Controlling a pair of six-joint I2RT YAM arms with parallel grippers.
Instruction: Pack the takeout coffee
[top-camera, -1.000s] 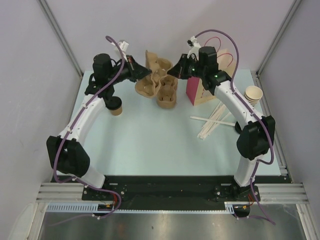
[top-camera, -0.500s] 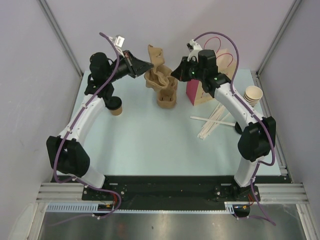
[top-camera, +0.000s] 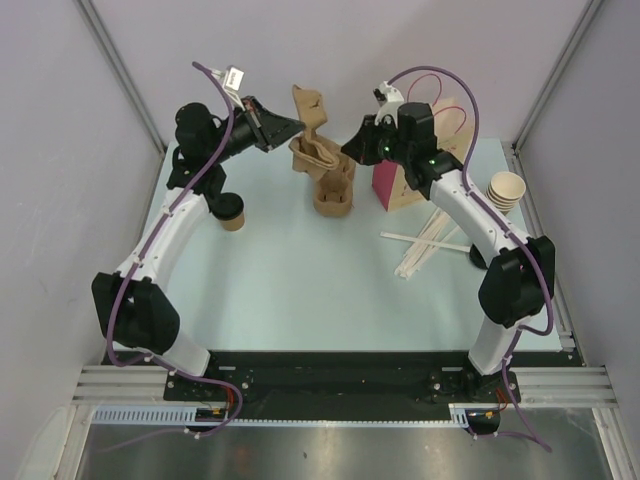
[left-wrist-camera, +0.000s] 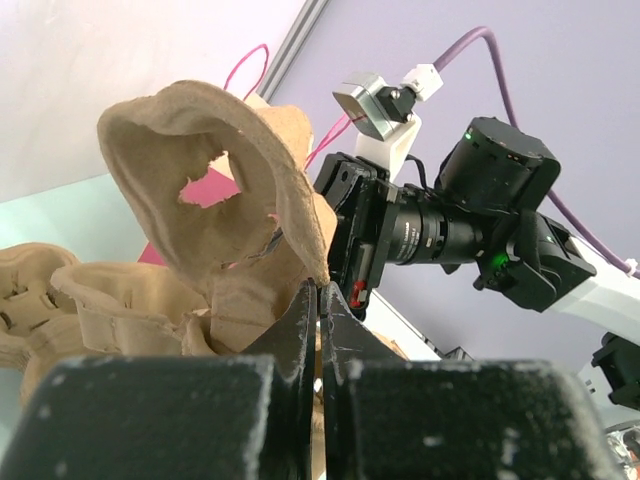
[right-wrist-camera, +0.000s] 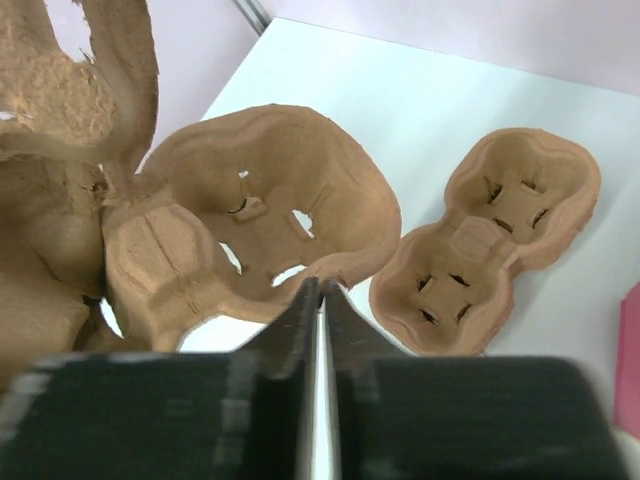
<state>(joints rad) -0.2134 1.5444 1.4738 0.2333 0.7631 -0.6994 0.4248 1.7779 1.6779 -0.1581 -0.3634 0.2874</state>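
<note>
The takeout coffee (top-camera: 232, 213), a small brown cup with a black lid, stands on the table at the left, partly hidden under my left arm. My left gripper (top-camera: 297, 125) is shut on the rim of a brown pulp cup carrier (top-camera: 312, 108) and holds it tilted in the air; the left wrist view shows the jaws (left-wrist-camera: 320, 287) pinching its edge (left-wrist-camera: 200, 150). My right gripper (top-camera: 346, 150) is shut on the rim of a second carrier (top-camera: 318, 160), seen close in the right wrist view (right-wrist-camera: 270, 210). The pink paper bag (top-camera: 395, 180) stands behind my right gripper.
A third carrier (top-camera: 333, 196) lies on the table, also in the right wrist view (right-wrist-camera: 490, 240). A stack of pale beige lidless cups (top-camera: 507, 190) lies at the right. Wooden sticks (top-camera: 430, 245) lie near my right arm. Grey walls close in the back and sides.
My left gripper has risen with its carrier, tilting it up and away from the one in my right gripper. The right gripper has shifted slightly.
</note>
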